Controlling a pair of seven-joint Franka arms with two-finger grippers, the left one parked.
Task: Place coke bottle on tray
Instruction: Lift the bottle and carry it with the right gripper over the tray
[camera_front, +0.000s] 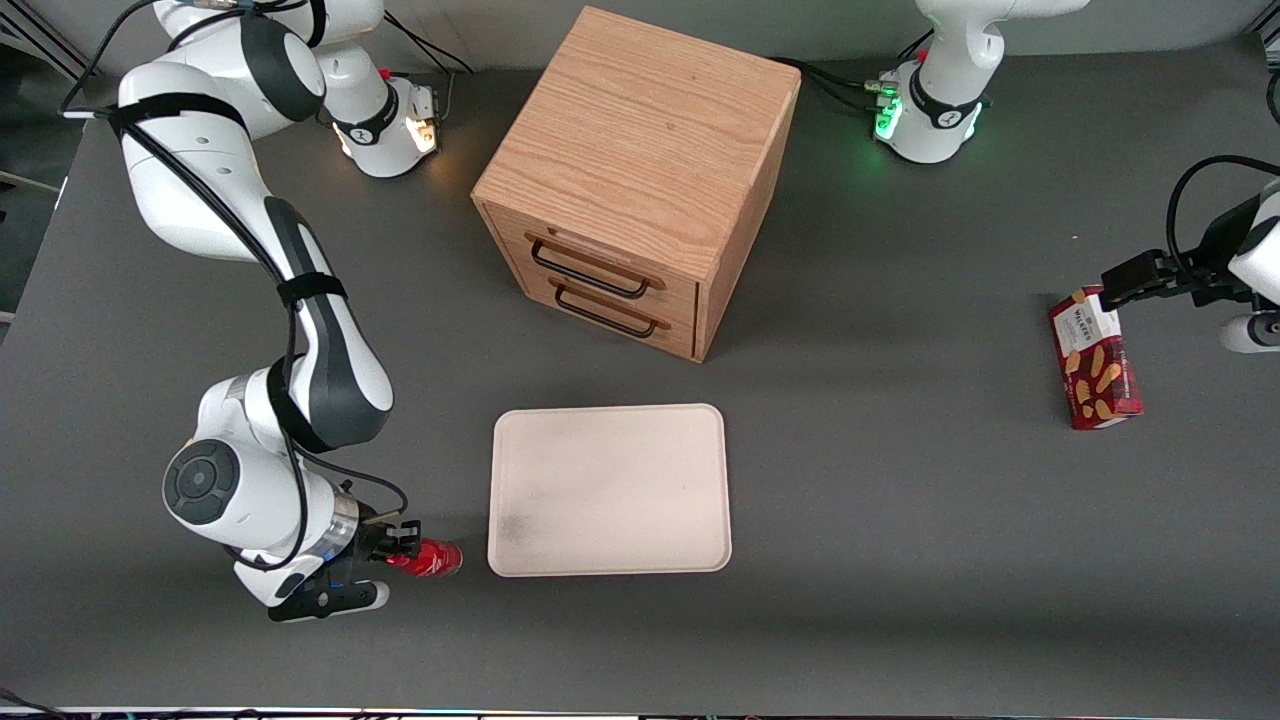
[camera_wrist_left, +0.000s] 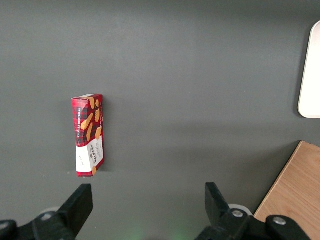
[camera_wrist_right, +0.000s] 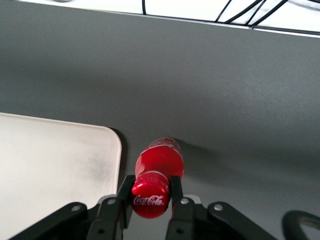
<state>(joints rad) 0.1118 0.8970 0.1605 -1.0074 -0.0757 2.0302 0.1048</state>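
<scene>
A high front camera looks steeply down on the whole dark grey table, while the right wrist camera sits close above the gripper, sharing the flat cream rectangular tray at nine o'clock.

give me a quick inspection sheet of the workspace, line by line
surface: dark grey matte table, no spills seen.
job's things: small shiny red coke bottle beside the flat pale cream rectangular tray, at the tray's corner nearest the front camera on the working arm's end; not on the tray.
clutter: wooden two-drawer cabinet farther from the front camera than the tray; red tartan snack box toward the parked arm's end.
grippers: right gripper well above the table, fingers closed on the bottle's red cap.
cables: black cables strapped along the working arm, more at both arm bases.
surroundings: nothing seen past the table edges worth noting.
</scene>
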